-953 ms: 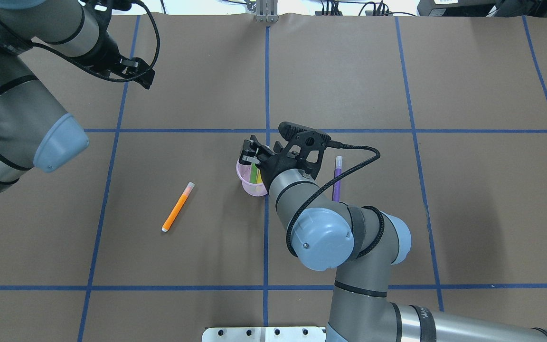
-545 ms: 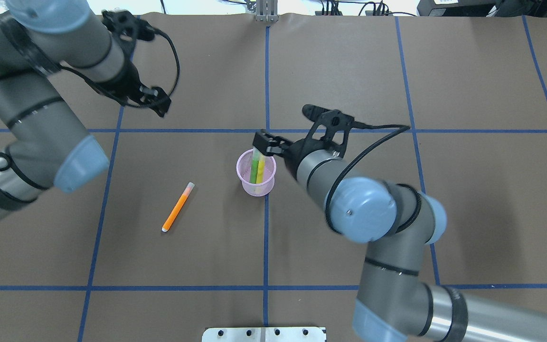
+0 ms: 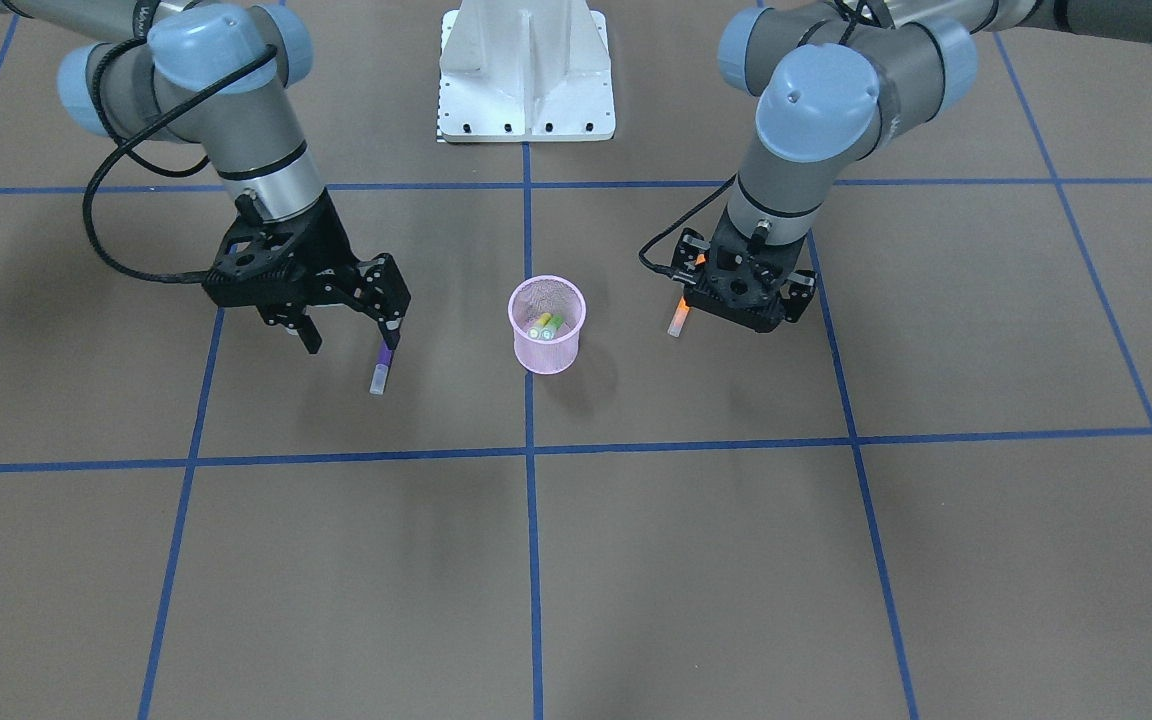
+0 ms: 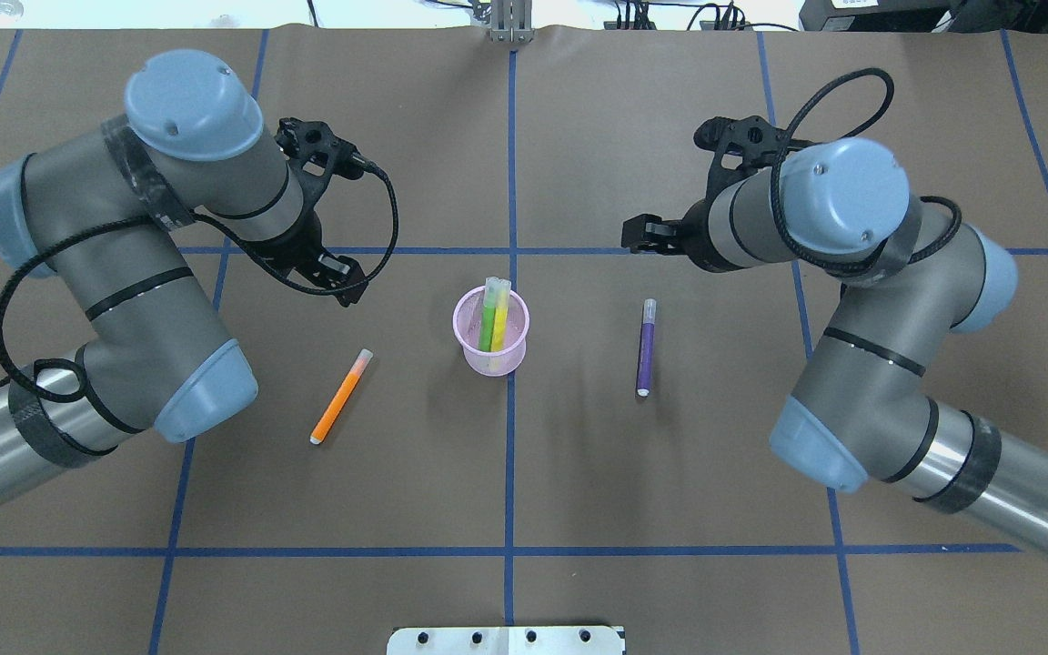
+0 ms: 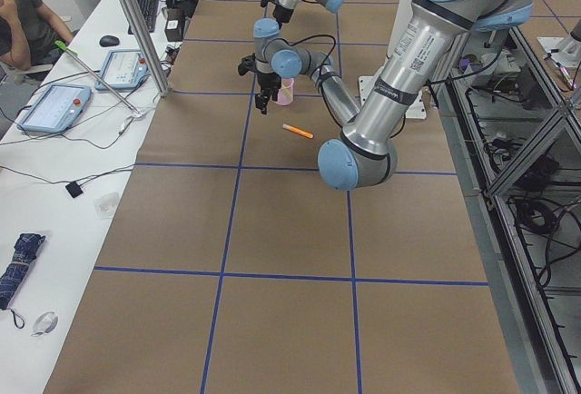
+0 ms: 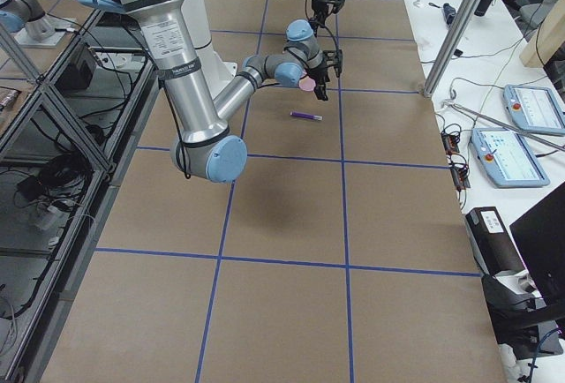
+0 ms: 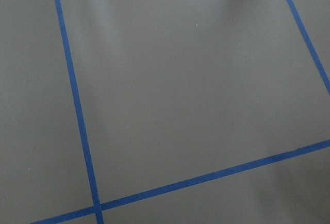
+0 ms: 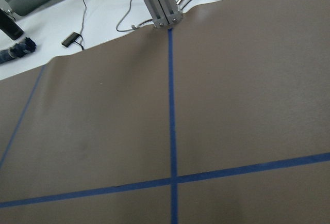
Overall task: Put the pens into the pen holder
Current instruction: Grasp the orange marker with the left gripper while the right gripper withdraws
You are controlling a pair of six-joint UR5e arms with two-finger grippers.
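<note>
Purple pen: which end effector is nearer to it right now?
Right. The right end effector hangs roughly above the purple pen. The left end effector is on the far side of the pen holder, above the orange pen.

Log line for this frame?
pen holder: green pen, yellow pen inside | orange pen, purple pen: on table | left gripper, right gripper: empty

Brown table [image 4: 670,136], blue tape grid [image 4: 511,164], white desk [image 5: 82,153]
</note>
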